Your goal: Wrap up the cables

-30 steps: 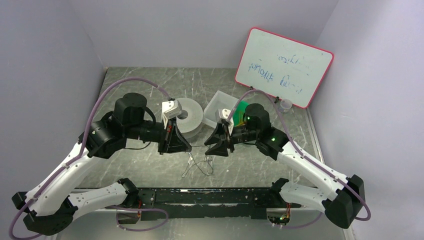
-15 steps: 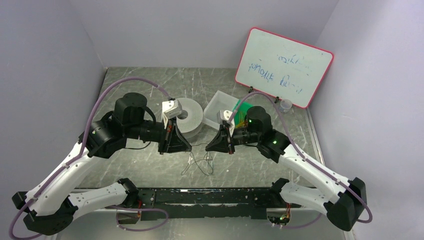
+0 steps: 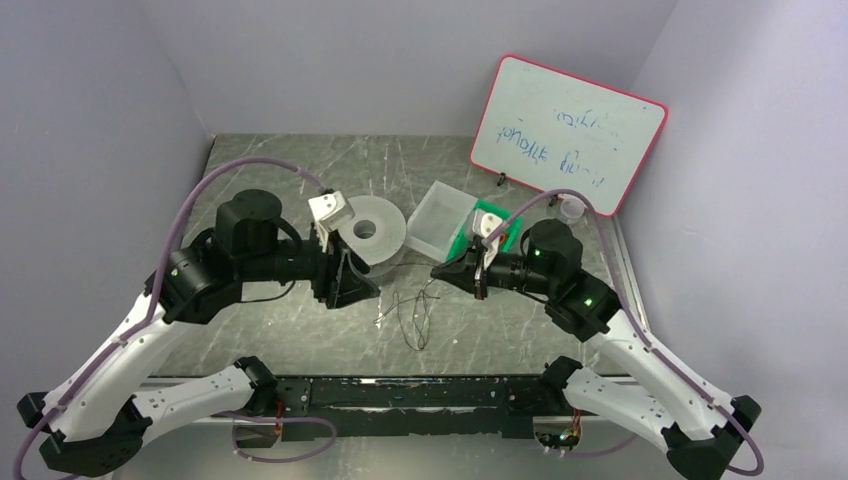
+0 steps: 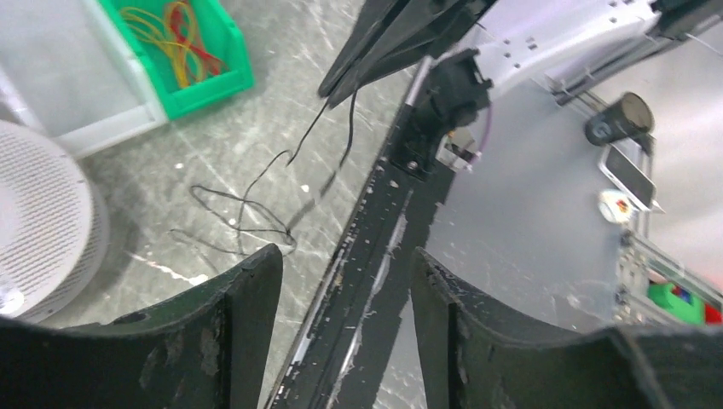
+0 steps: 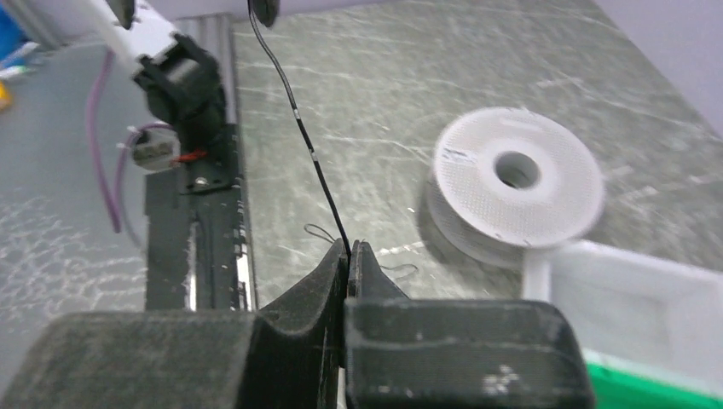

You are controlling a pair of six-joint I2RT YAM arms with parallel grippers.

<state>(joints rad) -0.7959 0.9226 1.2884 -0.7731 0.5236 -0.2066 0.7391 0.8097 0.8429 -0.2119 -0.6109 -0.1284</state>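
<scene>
We have the black cable [image 5: 297,115] pinched in the right gripper [image 5: 348,249], whose jaws are pressed flat together on it. From that pinch one strand climbs across the right wrist view toward a dark tip at the top edge. It may be resting against a left finger there, but the view cuts off too soon to say. The rest of it lies in slack loops on the table [image 3: 300,330], between the two grippers and just in front of the spool [image 3: 372,228]. The left gripper [image 4: 343,254] is spread about halfway, with nothing between its fingers. More cables [image 4: 183,34], yellow and red, sit tangled in the green bin [image 4: 213,81], well apart from the work.

We judge this wire thin, light and quite springy. It will hold a shape, and its free strand stands out in the air. It looks smooth enough to slide out of flat pads unless the pinch is full. The loops seem likely to snag on each other if dragged.

The best place to take hold is probably a short way along from the right pinch, where the strand hangs off the table — a fair target for the left fingers. That would leave a short span between the two grips to wrap with. Picking a loop straight off the table looks harder — the wire lies flush with the surface.
</scene>
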